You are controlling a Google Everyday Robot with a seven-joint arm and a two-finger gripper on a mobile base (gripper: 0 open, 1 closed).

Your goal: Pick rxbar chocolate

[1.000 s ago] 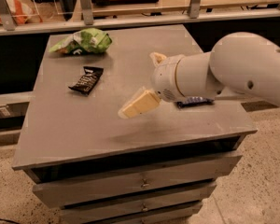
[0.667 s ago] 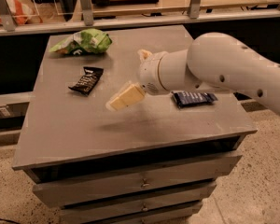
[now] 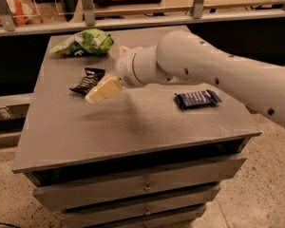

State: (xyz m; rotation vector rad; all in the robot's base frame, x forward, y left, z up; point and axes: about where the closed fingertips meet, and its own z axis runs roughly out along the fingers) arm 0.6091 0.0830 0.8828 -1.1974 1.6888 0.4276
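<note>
The white arm's cream-coloured tool [image 3: 102, 90] hovers over the grey desk [image 3: 133, 132]; it is fully open. The flat black-wrapped rxbar chocolate [image 3: 87, 80] lies just beside its tip. A crumpled green chip bag [image 3: 83, 42] sits behind, and a dark blue bar wrapper [image 3: 197, 99] lies well apart.

Cabinet top [image 3: 133, 132], contents by clock face from its centre:
- Bag [image 3: 83, 42]: 11 o'clock, at the far left corner.
- Rxbar [image 3: 88, 80]: 10 o'clock, in front of the bag and apart from it.
- Second bar [image 3: 197, 99]: 3 o'clock, near the right edge.
- Gripper [image 3: 103, 90]: above the top, at 4 o'clock of the rxbar, just beside it.
- Arm [image 3: 218, 70]: enters from 3 o'clock, behind the second bar.
- Drawers [image 3: 142, 186]: under the top.
</note>
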